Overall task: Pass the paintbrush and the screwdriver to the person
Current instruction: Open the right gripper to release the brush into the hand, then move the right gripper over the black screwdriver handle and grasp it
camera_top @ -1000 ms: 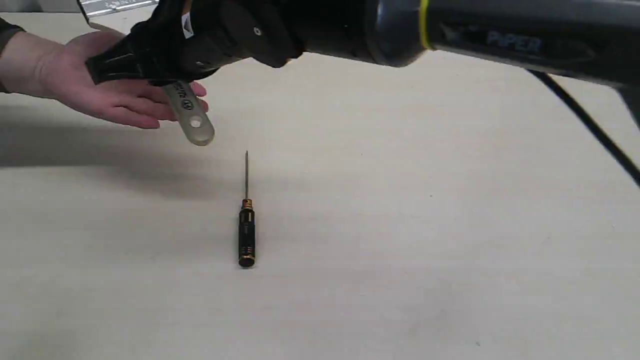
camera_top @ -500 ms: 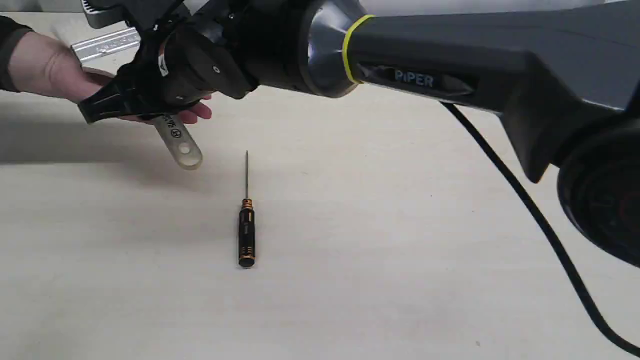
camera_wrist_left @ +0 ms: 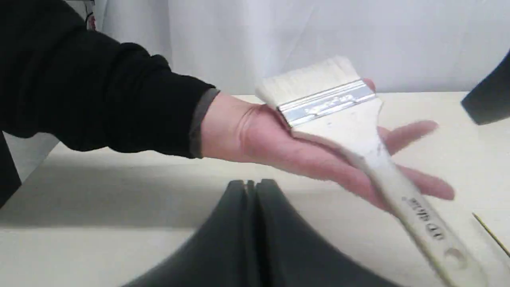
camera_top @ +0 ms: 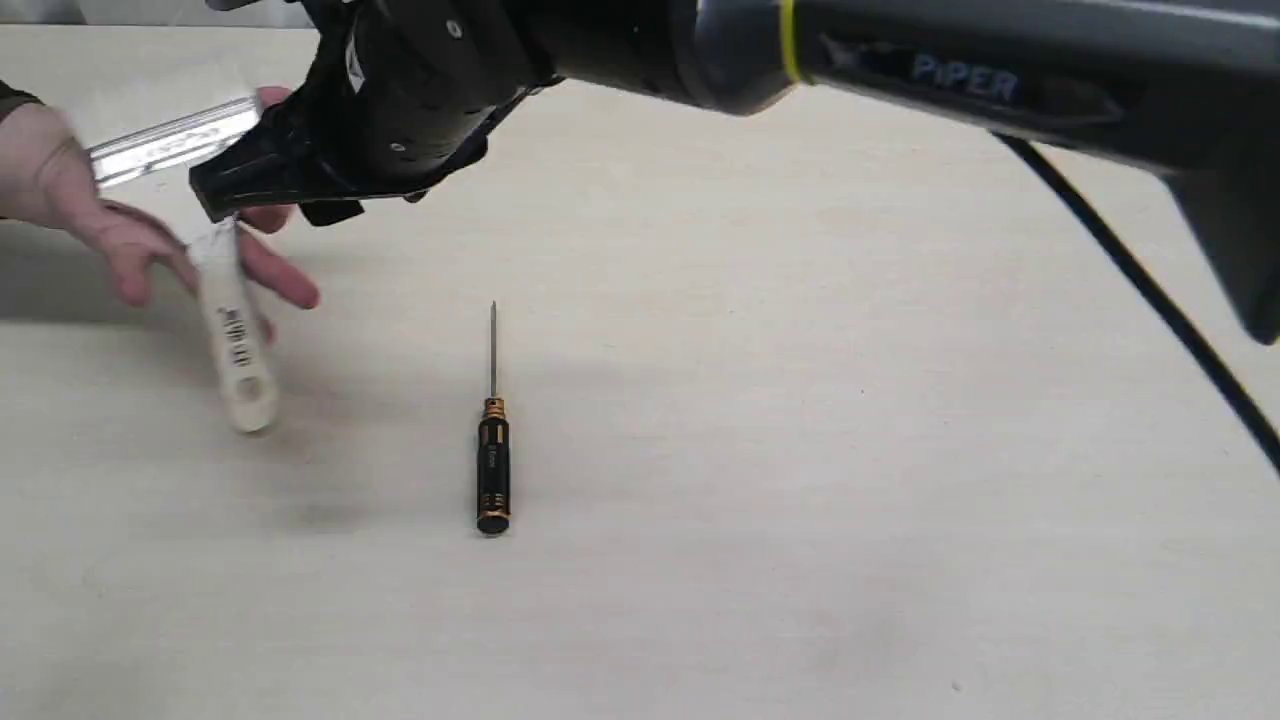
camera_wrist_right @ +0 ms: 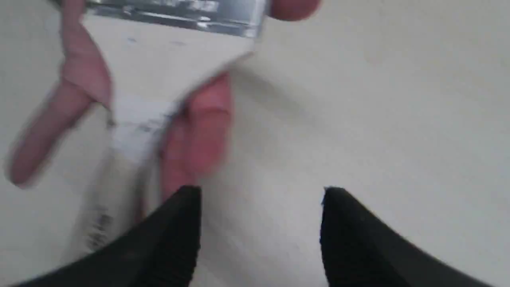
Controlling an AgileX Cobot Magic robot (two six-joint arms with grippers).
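You have the paintbrush (camera_top: 235, 340) lying across the person's hand (camera_top: 90, 215) at the left of the table (camera_top: 800, 450), the right gripper (camera_wrist_right: 261, 193) just above it, and the screwdriver (camera_top: 493, 460) flat on the table to their right.

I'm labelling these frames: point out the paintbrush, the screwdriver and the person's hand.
paintbrush (camera_wrist_left: 326, 101), left wrist view, on the metal band.
screwdriver (camera_top: 493, 470), exterior view, on the black handle.
hand (camera_wrist_left: 259, 135), left wrist view, on the palm.

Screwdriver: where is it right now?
Exterior view: the screwdriver lies flat on the table, left of centre, apart from the paintbrush in the person's hand further left.
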